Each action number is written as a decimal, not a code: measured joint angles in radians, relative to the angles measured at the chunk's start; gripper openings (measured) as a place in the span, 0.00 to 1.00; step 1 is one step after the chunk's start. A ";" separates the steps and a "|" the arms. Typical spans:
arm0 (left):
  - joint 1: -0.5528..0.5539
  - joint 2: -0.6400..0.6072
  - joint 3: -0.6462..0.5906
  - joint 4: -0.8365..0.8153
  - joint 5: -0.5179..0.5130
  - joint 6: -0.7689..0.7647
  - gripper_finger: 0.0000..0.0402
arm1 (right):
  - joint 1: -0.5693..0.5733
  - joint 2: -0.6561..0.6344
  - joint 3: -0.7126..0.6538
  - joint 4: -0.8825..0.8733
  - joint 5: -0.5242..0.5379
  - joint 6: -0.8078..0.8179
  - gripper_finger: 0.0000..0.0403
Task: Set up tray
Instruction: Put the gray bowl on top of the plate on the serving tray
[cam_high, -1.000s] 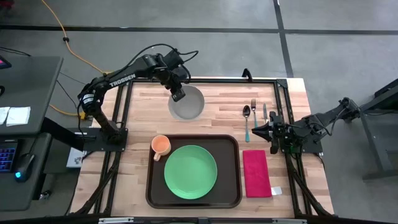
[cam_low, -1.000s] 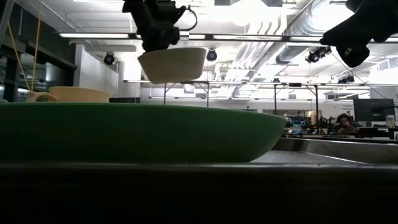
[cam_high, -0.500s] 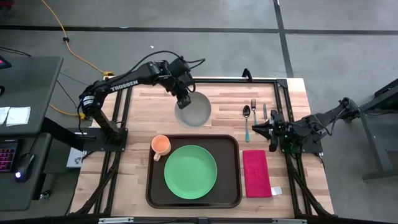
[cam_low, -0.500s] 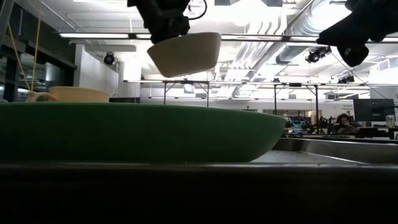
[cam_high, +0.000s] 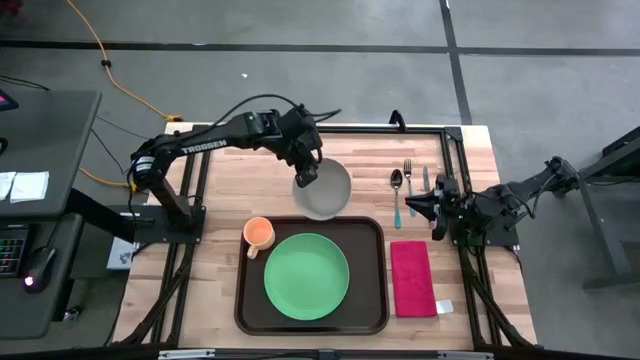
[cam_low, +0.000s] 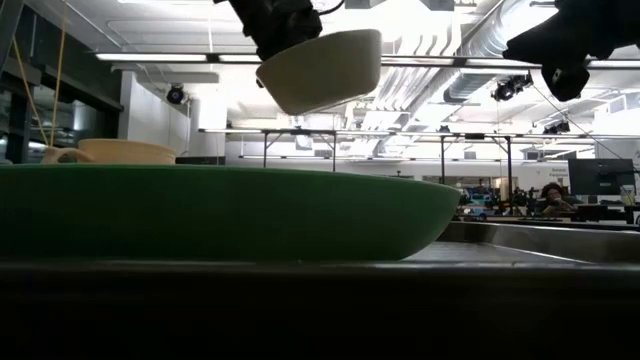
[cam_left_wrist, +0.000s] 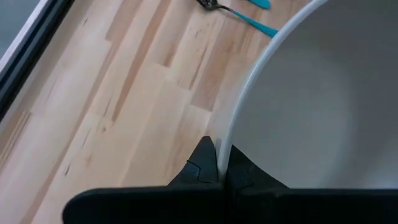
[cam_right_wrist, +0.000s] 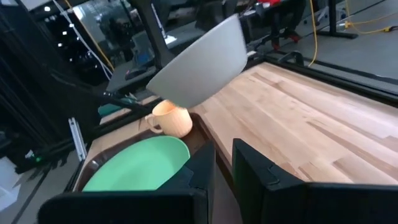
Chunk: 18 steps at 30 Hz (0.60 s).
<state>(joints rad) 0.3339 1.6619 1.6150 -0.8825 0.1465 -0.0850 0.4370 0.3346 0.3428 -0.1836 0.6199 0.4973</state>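
Bowl (cam_high: 326, 188) now carried nearer tray (cam_high: 377, 272).
High: left gripper (cam_high: 307, 175) clamped on bowl rim; tray at near edge, plate (cam_high: 306, 276) on it; right gripper (cam_high: 418, 208) idle by cutlery, jaws nearly together.
Low: bowl tilted, airborne.
Left wrist: thin rim pinch; slip risk.
Right wrist: cup (cam_right_wrist: 171, 119) near path; knock risk.

A robotics lab or workshop in an industrial hall: bare ceiling ducts (cam_low: 440, 60) and strip lights (cam_low: 150, 57) run overhead, far behind the left claw (cam_high: 308, 176). A yellow cable (cam_high: 100, 50) crosses the grey concrete floor (cam_high: 540, 90), and a person (cam_low: 550, 197) sits at distant workbenches.
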 joint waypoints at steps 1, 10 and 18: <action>-0.010 0.000 0.000 0.004 -0.005 -0.006 0.04 | 0.000 0.002 0.000 0.009 0.003 0.000 0.08; -0.064 0.034 0.000 0.026 -0.030 -0.042 0.04 | -0.033 0.027 0.000 0.105 -0.001 0.000 0.11; -0.101 0.079 0.025 0.052 -0.037 -0.052 0.04 | -0.093 0.113 0.056 0.145 -0.062 -0.003 0.14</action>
<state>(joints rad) 0.2324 1.7404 1.6402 -0.8306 0.1096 -0.1369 0.3438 0.4474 0.3991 -0.0386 0.5583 0.4943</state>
